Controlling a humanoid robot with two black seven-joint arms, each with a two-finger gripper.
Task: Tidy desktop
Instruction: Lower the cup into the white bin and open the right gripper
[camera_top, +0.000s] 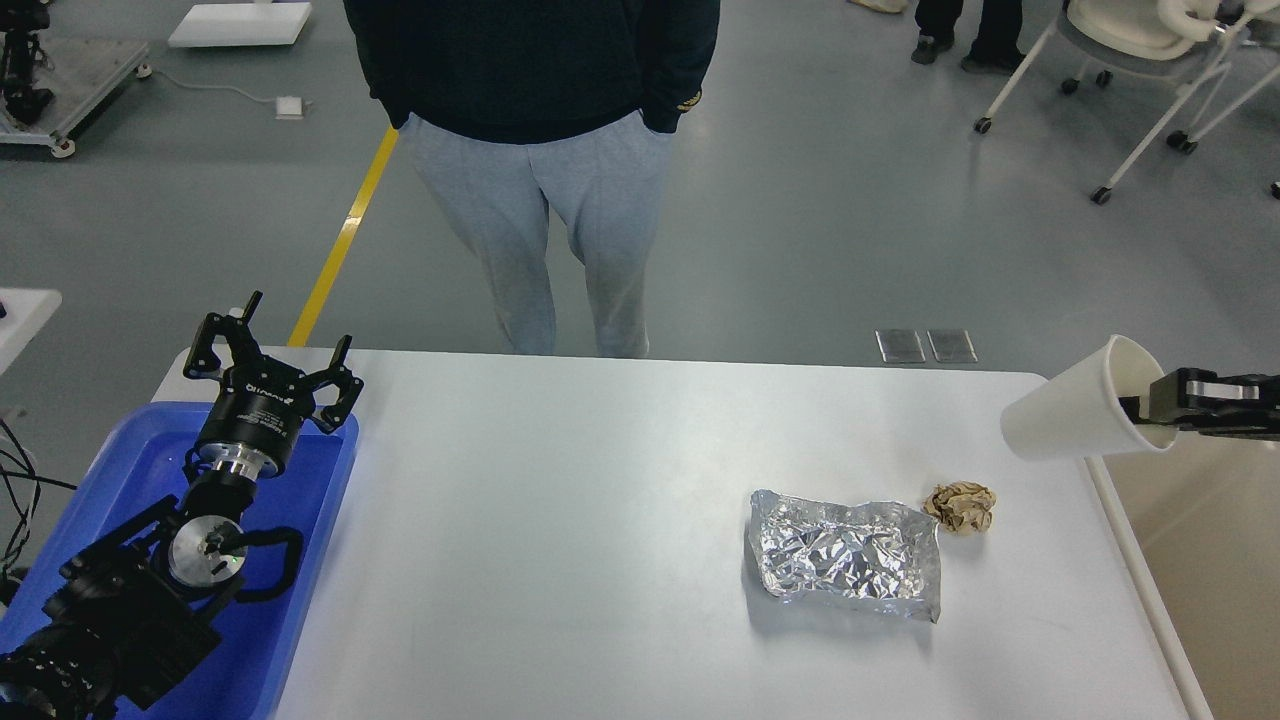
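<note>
The desktop (560, 520) lay across the middle of the view and served as the reference. Over the blue tray (320, 540) at its left edge, the left gripper (270, 350) was held empty, jaws apart. Right of its centre, a crumpled silver foil bag (848, 555) lay flat, and just beyond it a crumpled brown paper ball (960, 506) was seen. Both were judged uncleared. Past its right edge, a white paper cup (1075, 405) was clamped at its rim by the right gripper (1150, 405), tilted, above a cream surface (1210, 560). Removal was judged under way.

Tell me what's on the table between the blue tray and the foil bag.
Nothing: in the head view, the desktop is bare between the blue tray and the foil bag.
</note>
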